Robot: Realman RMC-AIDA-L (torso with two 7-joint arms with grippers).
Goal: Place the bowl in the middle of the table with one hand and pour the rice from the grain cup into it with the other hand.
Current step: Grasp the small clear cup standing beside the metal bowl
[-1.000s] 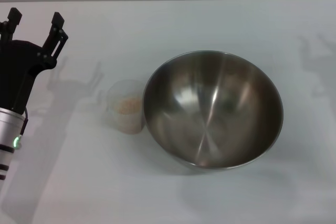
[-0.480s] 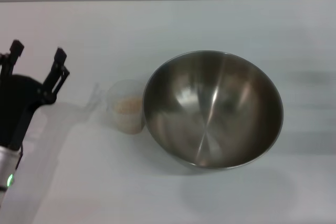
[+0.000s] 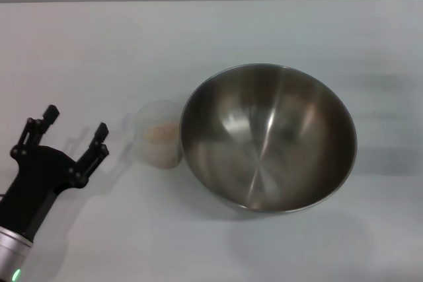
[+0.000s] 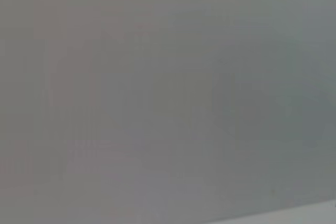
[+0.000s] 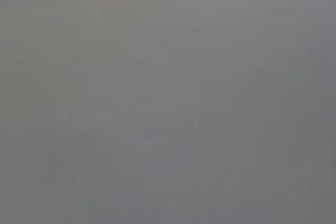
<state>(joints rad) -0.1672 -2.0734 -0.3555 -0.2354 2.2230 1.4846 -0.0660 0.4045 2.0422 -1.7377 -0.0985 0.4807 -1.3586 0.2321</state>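
Note:
The large shiny steel bowl (image 3: 268, 137) sits on the white table (image 3: 211, 31), right of centre, with nothing in it. The small clear grain cup (image 3: 158, 142) stands upright against the bowl's left side, with pale rice (image 3: 160, 133) in it. My left gripper (image 3: 71, 132) is open and holds nothing, at the lower left, a short way left of the cup and apart from it. My right gripper is out of view. Both wrist views show only plain grey.
The table's far edge (image 3: 211, 0) runs across the top of the head view. Bare tabletop lies behind, in front of and to the right of the bowl.
My left gripper has come down and toward the near side of the table, slightly to the right, staying open. The bowl and the cup have not moved.

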